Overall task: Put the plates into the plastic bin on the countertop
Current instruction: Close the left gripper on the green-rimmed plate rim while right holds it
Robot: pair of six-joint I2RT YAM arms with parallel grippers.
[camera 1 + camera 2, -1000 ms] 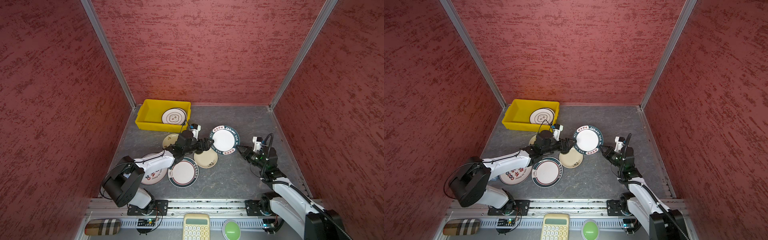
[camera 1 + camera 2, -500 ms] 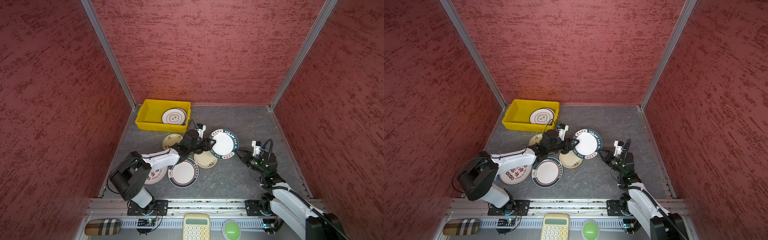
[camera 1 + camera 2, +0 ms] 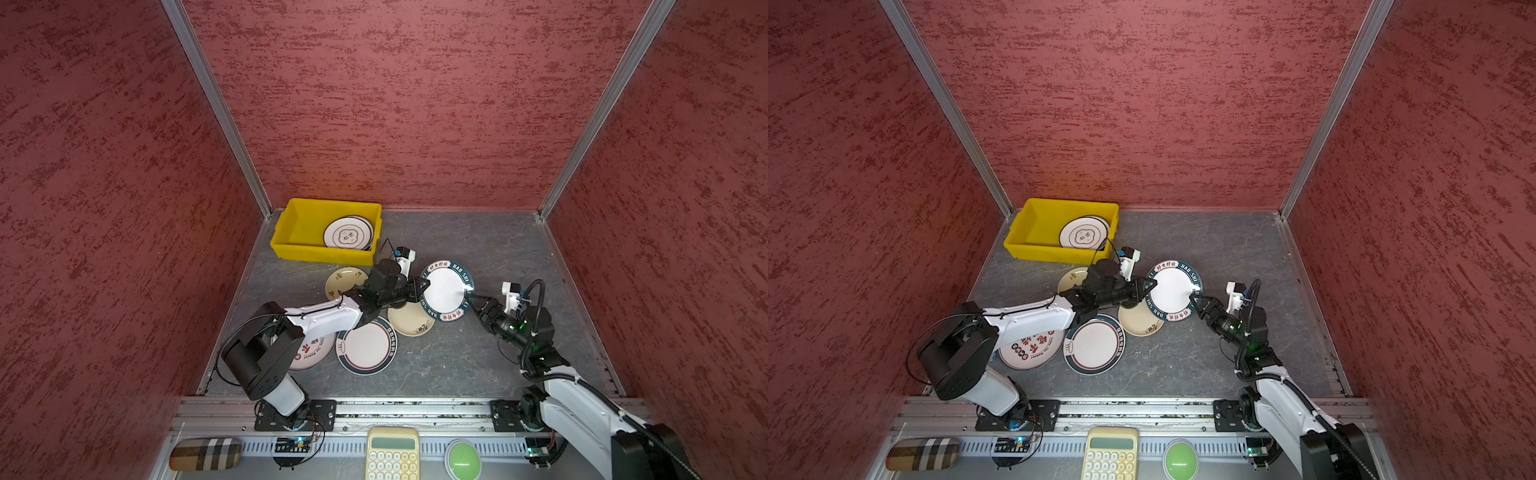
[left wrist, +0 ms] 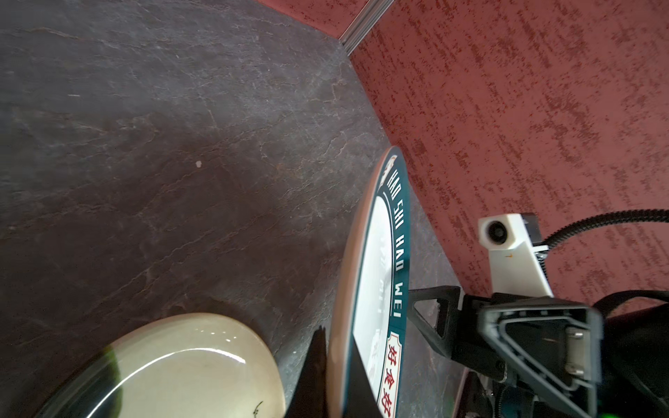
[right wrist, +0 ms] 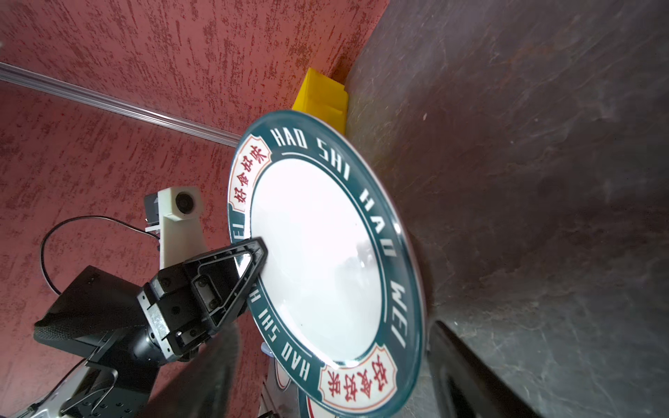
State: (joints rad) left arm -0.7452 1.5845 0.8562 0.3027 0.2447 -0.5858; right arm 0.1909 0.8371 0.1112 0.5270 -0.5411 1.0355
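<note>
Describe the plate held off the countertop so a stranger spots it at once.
Find the yellow bin; just past its front right corner the left gripper pinches a plate. It alone is lifted and tilted, its teal rim lettered HAO SHI HAO WEI.

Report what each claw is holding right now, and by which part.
The left claw pinches the green-rimmed HAO SHI plate by its rim. The right claw is open at the opposite rim, gripping nothing.
</note>
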